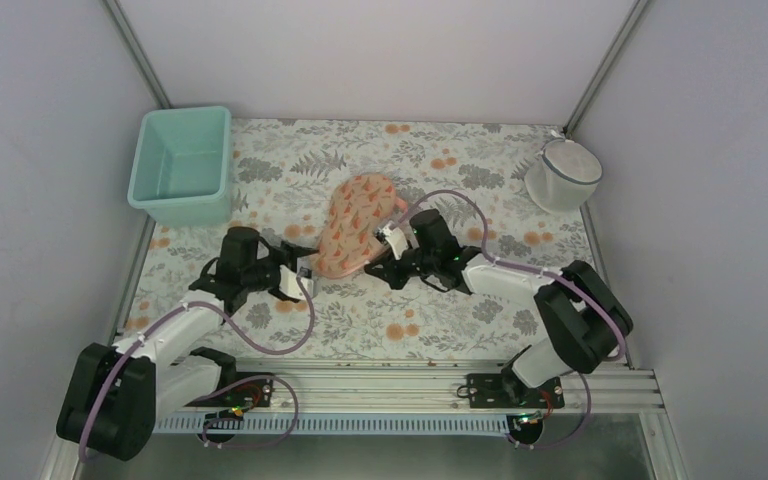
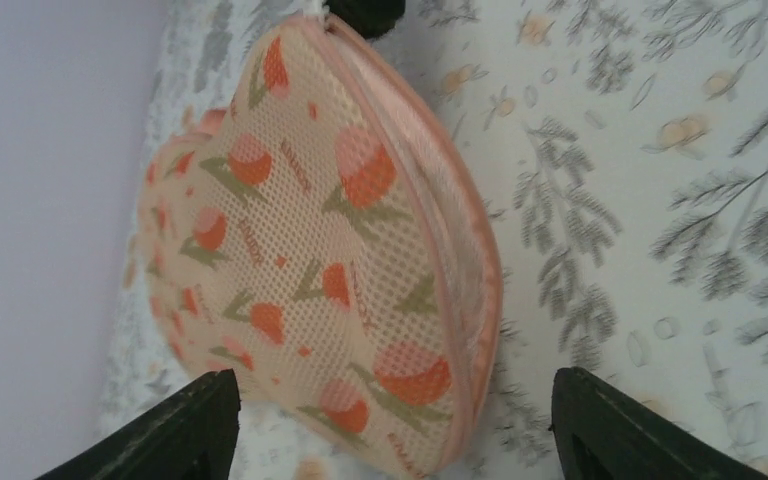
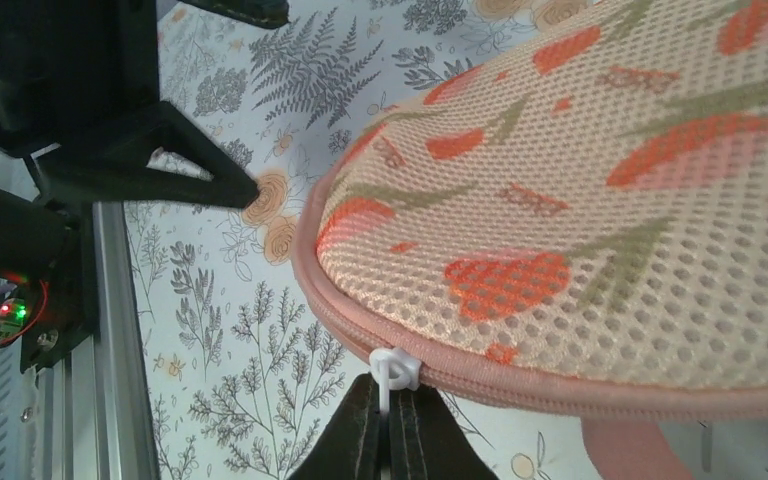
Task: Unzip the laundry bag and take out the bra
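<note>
The peach-pink printed mesh laundry bag [image 1: 355, 222] is held up by its zip pull over the floral tablecloth in the middle, and its pink zip rim looks closed. My right gripper [image 1: 392, 240] is at the bag's right edge, shut on the white zip pull [image 3: 393, 372] on the rim [image 3: 560, 395]. My left gripper [image 1: 300, 272] is open at the bag's near-left end. In the left wrist view the bag [image 2: 310, 240] sits between and just beyond its two black fingers [image 2: 190, 430], not touching them. The bra is hidden.
A teal tub [image 1: 182, 165] stands at the back left. A white mesh basket [image 1: 563, 173] stands at the back right corner. Grey walls close three sides. The aluminium rail [image 1: 410, 385] with the arm bases runs along the near edge.
</note>
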Tool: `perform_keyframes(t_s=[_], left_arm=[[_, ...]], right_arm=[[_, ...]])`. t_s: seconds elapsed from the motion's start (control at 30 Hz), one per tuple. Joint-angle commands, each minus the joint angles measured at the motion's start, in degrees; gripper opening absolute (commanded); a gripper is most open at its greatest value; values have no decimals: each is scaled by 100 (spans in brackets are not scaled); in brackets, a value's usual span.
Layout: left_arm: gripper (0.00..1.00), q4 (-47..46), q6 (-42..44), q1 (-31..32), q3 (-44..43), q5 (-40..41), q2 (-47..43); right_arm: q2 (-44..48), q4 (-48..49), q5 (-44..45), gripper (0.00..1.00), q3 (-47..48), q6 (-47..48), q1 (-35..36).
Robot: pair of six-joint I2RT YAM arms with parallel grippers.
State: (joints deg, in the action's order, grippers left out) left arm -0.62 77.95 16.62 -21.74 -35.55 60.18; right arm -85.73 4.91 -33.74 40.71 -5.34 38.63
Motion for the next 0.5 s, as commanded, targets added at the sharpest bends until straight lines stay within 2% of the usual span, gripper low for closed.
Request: perform_keyframes(t_s=[0.0, 0.1, 0.2, 0.3, 0.47], left_arm=[[83, 850, -148, 85, -323, -500, -166], [87, 861, -962, 524, -382, -322, -255], [87, 348, -1947, 1124, -253, 294, -187], [78, -493, -2814, 1257, -164, 842, -10], [67, -975, -2786, 1267, -58, 1348, 134]], right_arm=[[-274, 413, 130, 4, 391, -254, 222], [-422, 400, 122, 4, 557, -275, 357], [-499, 393, 61, 4, 674, -278, 461], [-523, 339, 40, 4, 740, -224, 548], [-527, 182, 18, 4, 796, -29, 659]])
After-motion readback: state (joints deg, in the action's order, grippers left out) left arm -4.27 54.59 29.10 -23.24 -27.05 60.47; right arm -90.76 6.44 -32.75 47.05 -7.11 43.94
